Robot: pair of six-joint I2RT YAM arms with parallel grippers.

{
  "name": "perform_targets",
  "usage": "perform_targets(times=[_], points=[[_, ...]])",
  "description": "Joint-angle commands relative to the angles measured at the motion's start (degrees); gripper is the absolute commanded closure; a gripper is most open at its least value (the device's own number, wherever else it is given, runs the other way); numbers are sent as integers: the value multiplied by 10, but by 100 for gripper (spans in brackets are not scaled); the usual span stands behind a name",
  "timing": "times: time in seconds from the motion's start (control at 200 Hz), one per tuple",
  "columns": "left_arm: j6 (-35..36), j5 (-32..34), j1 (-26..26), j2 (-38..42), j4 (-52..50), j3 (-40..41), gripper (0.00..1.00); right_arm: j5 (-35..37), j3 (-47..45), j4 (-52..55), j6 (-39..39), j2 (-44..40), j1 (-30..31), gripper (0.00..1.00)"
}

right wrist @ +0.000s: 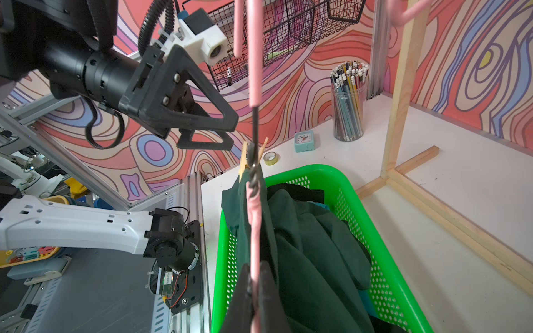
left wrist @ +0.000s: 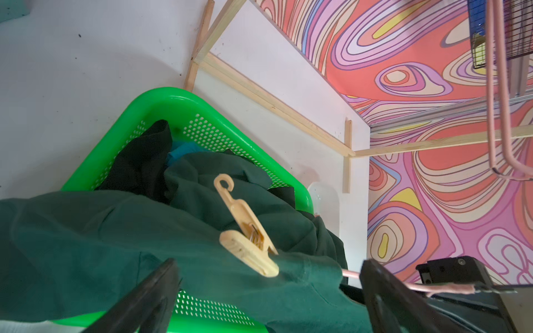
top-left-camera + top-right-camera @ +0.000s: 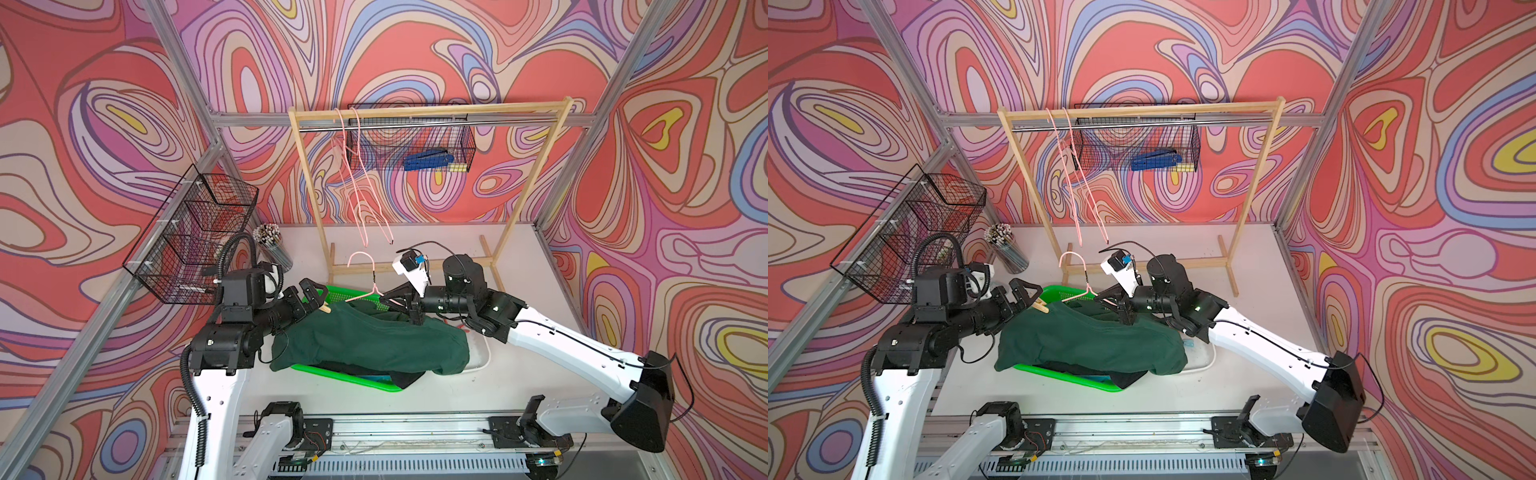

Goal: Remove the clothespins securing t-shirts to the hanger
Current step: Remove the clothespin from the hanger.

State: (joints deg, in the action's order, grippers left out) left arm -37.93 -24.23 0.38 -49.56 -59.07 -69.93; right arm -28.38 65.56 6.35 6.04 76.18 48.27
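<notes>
A dark green t-shirt [image 3: 365,340] [image 3: 1092,340] lies draped over a green basket [image 3: 349,378], still on a pink wire hanger [image 3: 361,259] [image 1: 255,219]. My right gripper [image 3: 384,297] [image 1: 253,269] is shut on the hanger's pink wire near the neck. A yellow clothespin [image 3: 325,308] [image 2: 245,233] pins the shirt's shoulder to the hanger [image 2: 383,284]. My left gripper [image 3: 318,297] [image 2: 268,268] stands open just before that clothespin, one finger on each side, not touching it. A black t-shirt [image 2: 138,164] and a turquoise one [image 2: 184,151] lie in the basket [image 2: 161,98], mostly covered.
Behind the basket stands a wooden rack [image 3: 432,110] with two bare pink hangers [image 3: 353,166] and a wire basket [image 3: 432,160]. Another wire basket [image 3: 195,237] and a pencil cup [image 3: 272,245] are at the left. A white tray [image 3: 482,353] lies under the right arm.
</notes>
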Motion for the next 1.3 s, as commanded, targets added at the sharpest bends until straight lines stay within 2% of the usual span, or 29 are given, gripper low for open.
perform_targets(times=[0.0, 0.28, 0.706, 0.937, 1.142, 1.292], points=[[15, 23, 3, -21, -78, -23, 0, 30, -3, -13, -61, -18, 25, 100], [32, 67, 3, -58, -156, -83, 0, 126, -21, -8, -151, -17, 77, 100], [24, 72, 3, -134, -251, -144, 0, 273, -119, -116, -246, -59, 145, 100], [-8, 46, 3, -117, -220, -85, 0, 388, -157, -193, -321, -52, 220, 100], [-26, 44, 3, -102, -195, -48, 1, 458, -175, -255, -378, -29, 272, 100], [-36, 36, 3, -100, -181, -23, 9, 512, -182, -290, -420, -3, 304, 100]])
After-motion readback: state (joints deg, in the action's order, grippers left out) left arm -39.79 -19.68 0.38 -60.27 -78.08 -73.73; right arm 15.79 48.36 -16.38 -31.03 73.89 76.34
